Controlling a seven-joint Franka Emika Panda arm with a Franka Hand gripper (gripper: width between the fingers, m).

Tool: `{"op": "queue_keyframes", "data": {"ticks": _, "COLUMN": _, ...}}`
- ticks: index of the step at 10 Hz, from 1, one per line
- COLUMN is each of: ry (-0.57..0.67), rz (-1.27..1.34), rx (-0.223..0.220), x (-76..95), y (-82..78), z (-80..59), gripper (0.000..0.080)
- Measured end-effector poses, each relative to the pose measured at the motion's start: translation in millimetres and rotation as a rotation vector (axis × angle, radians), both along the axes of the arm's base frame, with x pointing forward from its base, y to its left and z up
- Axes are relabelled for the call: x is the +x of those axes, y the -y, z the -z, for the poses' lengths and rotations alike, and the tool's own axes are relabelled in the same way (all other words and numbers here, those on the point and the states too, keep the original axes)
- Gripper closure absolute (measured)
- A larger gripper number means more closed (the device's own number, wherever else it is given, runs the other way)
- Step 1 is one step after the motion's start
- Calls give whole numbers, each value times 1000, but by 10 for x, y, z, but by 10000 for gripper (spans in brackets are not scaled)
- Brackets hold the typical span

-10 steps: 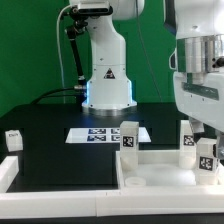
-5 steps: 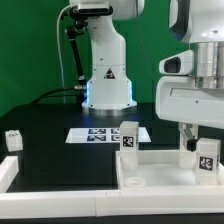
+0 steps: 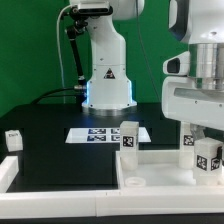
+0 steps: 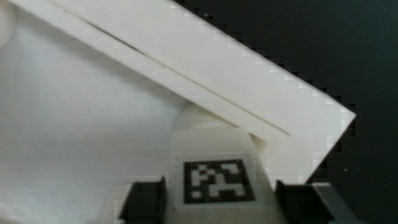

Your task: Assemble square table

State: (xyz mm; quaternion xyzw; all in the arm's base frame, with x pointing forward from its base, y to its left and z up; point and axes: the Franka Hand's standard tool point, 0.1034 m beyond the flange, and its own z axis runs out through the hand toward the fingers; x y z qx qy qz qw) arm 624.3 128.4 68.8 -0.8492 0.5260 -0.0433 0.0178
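The square table's white panel (image 3: 160, 166) lies flat at the front right; in the wrist view it fills the near side (image 4: 71, 120). A short white tagged leg (image 3: 208, 157) stands upright at its right corner. My gripper (image 3: 207, 148) reaches down over this leg. In the wrist view my gripper (image 4: 231, 203) has a dark finger close against each side of the leg (image 4: 217, 180), and looks shut on it. Two more tagged legs stand upright near the panel's back edge, one at the left corner and one at the right (image 3: 190, 141).
The marker board (image 3: 103, 133) lies in front of the robot base (image 3: 106, 90). A small tagged white leg (image 3: 13, 140) stands at the exterior view's left, with a plain white bar (image 3: 6, 172) below it. A white bar (image 4: 214, 75) runs along the panel's edge and corner.
The hand has turned about its vertical axis and come down a little over the leg. The leg stays in the same place.
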Motion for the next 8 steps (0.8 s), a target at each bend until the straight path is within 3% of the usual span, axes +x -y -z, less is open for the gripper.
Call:
{"op": "queue_keyframes", "data": {"ticks": 2, "ry": 3, "rz": 167, "rx": 19, "x": 5, "y": 2, "z": 0, "gripper": 511}}
{"op": "queue_keyframes", "data": {"ticks": 6, "ry": 15, "rz": 760, "rx": 204, "x": 61, "y": -27, "z": -7, "gripper": 509}}
{"op": "queue_keyframes", "data": {"ticks": 8, "ry": 8, "rz": 852, "rx": 222, "x": 62, "y": 45, "z": 11, "gripper": 508}}
